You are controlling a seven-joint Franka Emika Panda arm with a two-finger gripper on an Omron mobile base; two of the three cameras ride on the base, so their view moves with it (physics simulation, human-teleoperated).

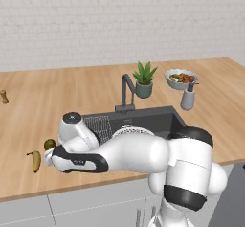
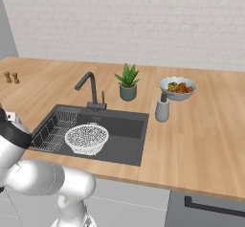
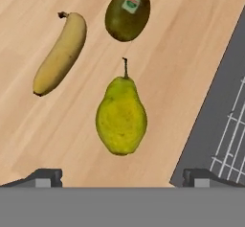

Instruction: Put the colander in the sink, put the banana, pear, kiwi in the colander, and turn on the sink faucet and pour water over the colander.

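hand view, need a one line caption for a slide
Open pincer hovering over the pear on the wooden counter, with the banana and kiwi lying beyond it.

Looks like a home kitchen: wooden counter, built-in sink with faucet, white brick wall, grey cabinets below.

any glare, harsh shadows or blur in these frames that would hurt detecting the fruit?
Hand view: flat even light, no glare; pear, banana and kiwi are sharp, with barely any shadow on the counter. Left base view: the arm hides part of the fruit. Right base view: soft, low-detail render; colander speckle looks noisy.
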